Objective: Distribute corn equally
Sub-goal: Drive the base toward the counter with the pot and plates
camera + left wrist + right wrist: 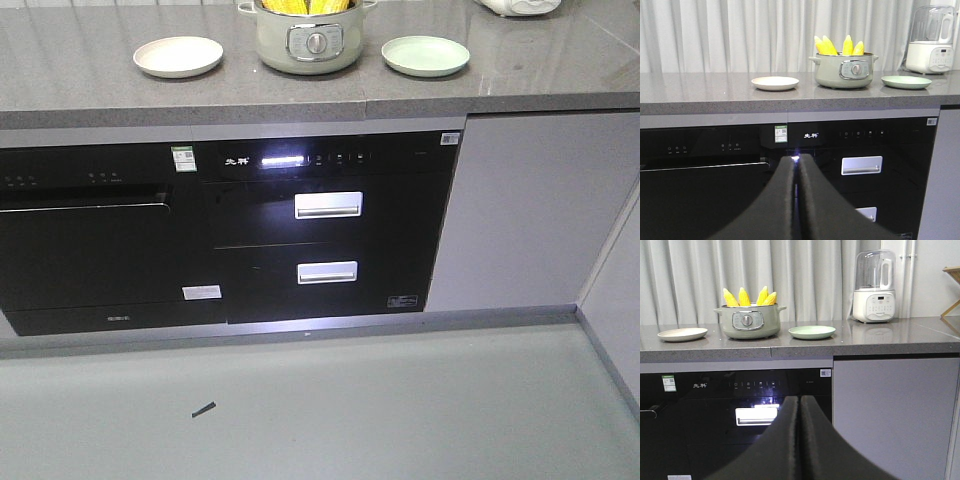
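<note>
A pot [308, 40] is set on the countertop [80, 90], and 4 cobs of corn [837, 46] are stood in it. A left plate [178, 56] and a right plate [425, 55] are laid either side, apart from it. A blender [874, 287] is placed farther right, before a curtain [740, 35]. Built-in appliances [330, 230] are fitted below the countertop, with a cabinet door [520, 210] to their right.

We read a white two-character Chinese brand mark [699, 385], seemingly 先科, on the black appliance panel [805, 382]. A green-and-white sticker [781, 134] left of it and a small code label [825, 373] at the panel's right end carry print too fine for us to read. The blender keypad [879, 302] markings are equally illegible.
</note>
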### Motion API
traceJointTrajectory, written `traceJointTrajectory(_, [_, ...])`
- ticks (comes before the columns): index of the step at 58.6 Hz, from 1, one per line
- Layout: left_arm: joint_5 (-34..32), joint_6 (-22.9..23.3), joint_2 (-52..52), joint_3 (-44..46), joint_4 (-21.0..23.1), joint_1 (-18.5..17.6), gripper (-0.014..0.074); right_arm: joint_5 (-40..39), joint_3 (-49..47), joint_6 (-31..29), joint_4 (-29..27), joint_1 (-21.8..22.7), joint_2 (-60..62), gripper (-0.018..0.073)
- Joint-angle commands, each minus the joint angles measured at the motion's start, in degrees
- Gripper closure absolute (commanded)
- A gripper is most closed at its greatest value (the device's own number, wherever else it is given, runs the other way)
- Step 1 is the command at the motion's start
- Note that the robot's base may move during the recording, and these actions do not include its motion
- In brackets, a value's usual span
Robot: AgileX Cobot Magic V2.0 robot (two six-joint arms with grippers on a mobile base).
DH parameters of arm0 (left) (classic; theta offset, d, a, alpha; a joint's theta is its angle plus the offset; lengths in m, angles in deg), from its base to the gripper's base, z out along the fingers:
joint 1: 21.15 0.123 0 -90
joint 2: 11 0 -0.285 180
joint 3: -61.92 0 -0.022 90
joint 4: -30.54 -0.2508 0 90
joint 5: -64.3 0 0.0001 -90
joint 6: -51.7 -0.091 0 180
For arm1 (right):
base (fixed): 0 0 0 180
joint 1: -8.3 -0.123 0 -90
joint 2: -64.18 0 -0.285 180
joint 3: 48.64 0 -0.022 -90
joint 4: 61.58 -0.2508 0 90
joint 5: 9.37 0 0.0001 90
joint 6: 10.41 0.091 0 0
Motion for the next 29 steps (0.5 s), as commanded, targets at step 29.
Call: traceJointTrajectory(29, [-4.02, 0.26, 0.84, 1.28, 0.02, 0.15, 0.0603, -4.75, 0.92, -0.51, 0.55, 0.29, 0.32, 0.0561])
